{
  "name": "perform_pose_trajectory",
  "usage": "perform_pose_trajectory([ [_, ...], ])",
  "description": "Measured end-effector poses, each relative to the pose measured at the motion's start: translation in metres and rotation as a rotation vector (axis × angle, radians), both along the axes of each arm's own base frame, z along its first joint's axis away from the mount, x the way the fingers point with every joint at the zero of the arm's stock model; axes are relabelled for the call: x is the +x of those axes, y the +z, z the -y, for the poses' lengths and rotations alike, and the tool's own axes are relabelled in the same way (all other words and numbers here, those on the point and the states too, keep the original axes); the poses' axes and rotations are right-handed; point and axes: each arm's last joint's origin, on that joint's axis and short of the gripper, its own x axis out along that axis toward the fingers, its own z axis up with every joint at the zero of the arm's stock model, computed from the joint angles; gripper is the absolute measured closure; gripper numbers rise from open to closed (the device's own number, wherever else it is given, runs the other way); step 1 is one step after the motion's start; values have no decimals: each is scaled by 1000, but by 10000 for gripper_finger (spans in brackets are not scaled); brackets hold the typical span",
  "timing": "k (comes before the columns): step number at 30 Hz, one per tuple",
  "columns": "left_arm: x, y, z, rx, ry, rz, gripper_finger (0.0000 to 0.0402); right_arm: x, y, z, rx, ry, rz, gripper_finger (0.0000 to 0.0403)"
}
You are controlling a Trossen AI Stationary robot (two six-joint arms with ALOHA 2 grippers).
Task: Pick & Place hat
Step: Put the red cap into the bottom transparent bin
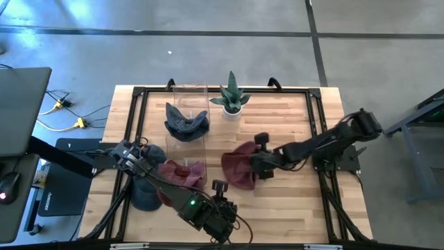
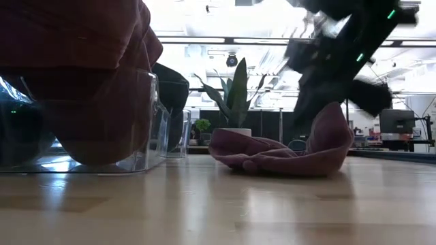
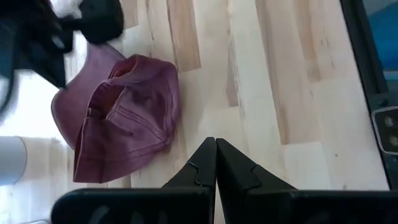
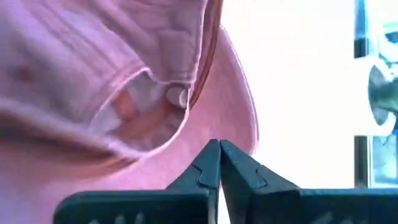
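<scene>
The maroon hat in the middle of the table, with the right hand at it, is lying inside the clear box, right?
Not quite. The maroon hat with the right hand at it lies on the bare wooden table, outside the clear box. The high view shows it right of the box; a blue hat and another maroon hat are in the box.

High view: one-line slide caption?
Right gripper shut at maroon hat beside clear bin; left gripper waits shut.

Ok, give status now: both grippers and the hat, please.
Right gripper shut on maroon hat, brim lifted, rest on table. Left gripper shut, empty, near table's front edge. Clear bin beside, holding other hats.
</scene>
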Motion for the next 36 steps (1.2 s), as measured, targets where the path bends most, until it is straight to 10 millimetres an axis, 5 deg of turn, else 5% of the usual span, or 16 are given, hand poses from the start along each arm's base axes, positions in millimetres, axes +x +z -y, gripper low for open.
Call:
perform_pose_trajectory([
  [8, 7, -5, -6, -6, 46, 28, 401, -46, 34, -47, 359, -95, 130, 401],
  [15, 44, -34, -46, -56, 153, 66, 401, -92, 4, -85, 629, -194, 218, 401],
  [21, 73, -56, -94, -165, 239, 113, 401, -108, -33, -73, 655, -291, 271, 401],
  [27, 82, -85, -129, -318, 322, 55, 401, -111, -46, -57, 622, -360, 285, 401],
  [36, 94, -118, -142, -466, 217, 199, 401, -102, -43, -53, 628, -370, 346, 399],
])
